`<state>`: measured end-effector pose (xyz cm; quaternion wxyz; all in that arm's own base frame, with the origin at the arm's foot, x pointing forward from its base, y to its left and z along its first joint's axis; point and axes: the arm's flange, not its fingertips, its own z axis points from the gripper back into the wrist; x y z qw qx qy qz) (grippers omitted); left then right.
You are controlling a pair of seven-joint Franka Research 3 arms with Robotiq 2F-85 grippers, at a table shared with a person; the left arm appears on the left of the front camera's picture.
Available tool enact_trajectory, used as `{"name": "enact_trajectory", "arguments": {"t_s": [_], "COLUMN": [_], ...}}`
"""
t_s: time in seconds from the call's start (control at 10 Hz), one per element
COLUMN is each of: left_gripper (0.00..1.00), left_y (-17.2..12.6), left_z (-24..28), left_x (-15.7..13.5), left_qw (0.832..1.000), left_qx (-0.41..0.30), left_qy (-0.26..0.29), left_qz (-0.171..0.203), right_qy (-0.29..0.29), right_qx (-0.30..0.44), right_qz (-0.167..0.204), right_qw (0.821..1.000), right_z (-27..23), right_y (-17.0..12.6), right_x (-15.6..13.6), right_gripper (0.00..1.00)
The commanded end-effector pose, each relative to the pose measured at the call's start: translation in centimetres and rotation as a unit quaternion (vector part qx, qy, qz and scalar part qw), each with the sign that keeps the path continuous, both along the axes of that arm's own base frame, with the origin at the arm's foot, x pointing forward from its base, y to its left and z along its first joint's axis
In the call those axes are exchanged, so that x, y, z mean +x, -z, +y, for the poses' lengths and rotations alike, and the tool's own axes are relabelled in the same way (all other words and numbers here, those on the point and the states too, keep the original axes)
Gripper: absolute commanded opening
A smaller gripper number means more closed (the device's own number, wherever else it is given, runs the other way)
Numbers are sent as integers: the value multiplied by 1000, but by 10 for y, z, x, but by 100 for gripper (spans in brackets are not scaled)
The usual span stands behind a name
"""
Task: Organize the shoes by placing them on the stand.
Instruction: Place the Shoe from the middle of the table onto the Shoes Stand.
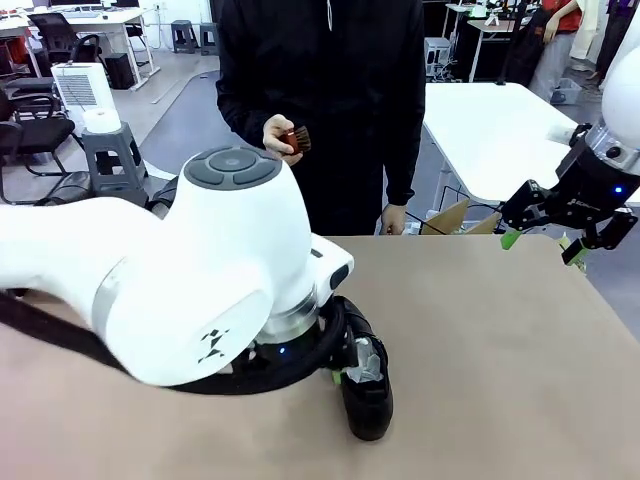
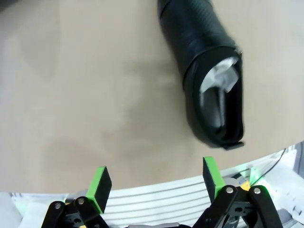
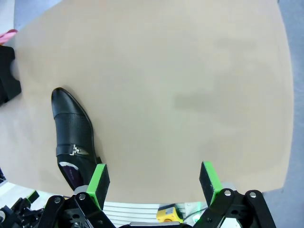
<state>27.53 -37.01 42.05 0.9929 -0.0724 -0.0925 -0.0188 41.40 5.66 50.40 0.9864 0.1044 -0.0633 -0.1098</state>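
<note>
Front view puts the bulky white left arm (image 1: 160,290) across the near left of the tan table (image 1: 500,340), its wrist low over a glossy black shoe (image 1: 365,395) that lies near the table's front edge at about six o'clock from the table's middle. Beyond the far edge, at twelve o'clock, a person in dark clothes stands holding a small reddish-brown brush (image 1: 296,140) in one hand (image 1: 278,135). At about two o'clock the right gripper (image 1: 545,240) hangs in the air above the table's far right corner, green pads apart and nothing between them. From the left wrist camera the left gripper (image 2: 156,183) also has its fingers spread wide and empty; the shoe (image 2: 204,71) lies ahead of it toward one o'clock, offset from the gap, its opening with white paper stuffing turned toward the camera, the toe pointing away. From the right wrist camera a black shoe (image 3: 73,137) with a small metal buckle lies at about nine o'clock, toe pointing away, its heel right beside that gripper's left pad. The stand cannot be made out with any certainty, so no shoe can be judged as placed. My reading is that the work is at the approach-and-grasp step — the left gripper needs to shift sideways until the shoe sits between its pads, descend, and close across the shoe's collar or sides before lifting.
</note>
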Motion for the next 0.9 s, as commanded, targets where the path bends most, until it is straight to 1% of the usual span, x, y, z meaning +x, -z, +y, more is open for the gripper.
{"name": "enact_trajectory", "arguments": {"t_s": [0.0,0.2,0.3,0.4,0.8], "left_gripper": [100,100,100,100,100], "left_y": [8,13,17,21,40], "left_z": [-20,-37,-42,-47,-54], "left_x": [11,19,21,22,31], "left_qw": [999,997,997,996,997], "left_qx": [10,7,7,11,26], "left_qy": [25,62,71,74,62], "left_qz": [-37,-45,-39,-43,-31], "right_qy": [2,2,2,2,2], "right_qx": [-5,-5,-5,-5,-5], "right_qz": [2,2,2,2,2], "right_qw": [1000,1000,1000,1000,1000], "right_z": [-2,-2,-2,-2,-2], "right_y": [-3,-3,-3,-3,-3], "right_x": [1,1,1,1,1], "right_gripper": [100,100,100,100,100]}}
